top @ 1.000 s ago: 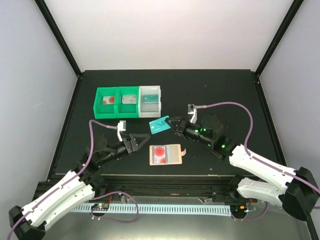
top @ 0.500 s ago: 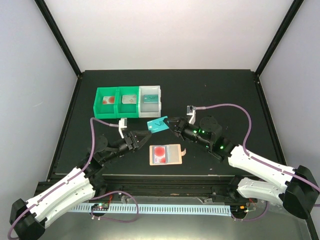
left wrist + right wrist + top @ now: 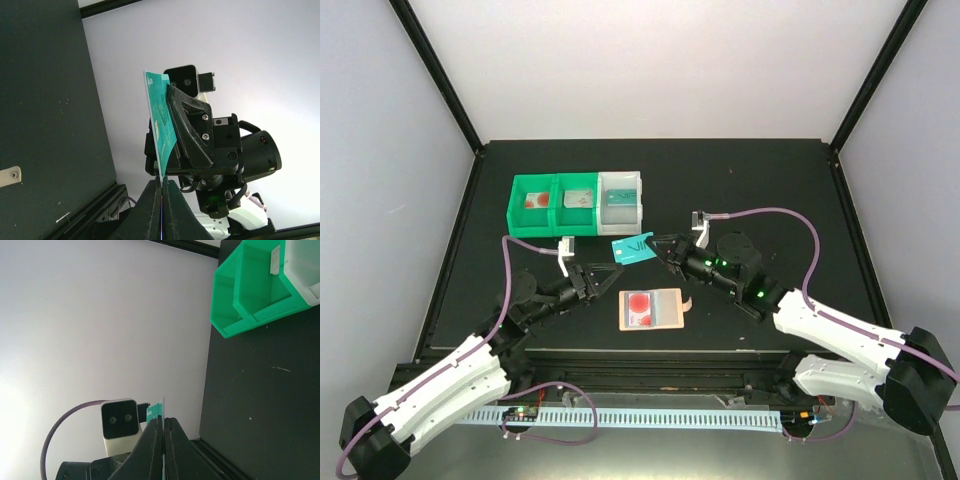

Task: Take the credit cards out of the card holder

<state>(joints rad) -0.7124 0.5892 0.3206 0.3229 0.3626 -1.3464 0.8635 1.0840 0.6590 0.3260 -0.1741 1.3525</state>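
Note:
A teal credit card (image 3: 633, 249) hangs above the table between both arms. My right gripper (image 3: 663, 252) is shut on its right end, and my left gripper (image 3: 617, 268) is shut on its lower left edge. The left wrist view shows the teal card (image 3: 161, 120) edge-on, rising out of my closed left gripper (image 3: 163, 181), with the right gripper's black fingers (image 3: 192, 131) pressed on it. Only a sliver of the card (image 3: 159, 410) shows above my right gripper (image 3: 163, 419). The tan card holder (image 3: 651, 309) lies open below, a red-pink card (image 3: 639, 303) in it.
Two joined green bins (image 3: 552, 205) and a white bin (image 3: 621, 200) stand at the back left, each with a card inside. The green bins (image 3: 252, 287) also show in the right wrist view. The black table (image 3: 760, 190) ends at a frame rail along the near side.
My left gripper has reached up to the teal card and shut on its lower left edge. The right gripper has carried the card slightly left and kept its grip.

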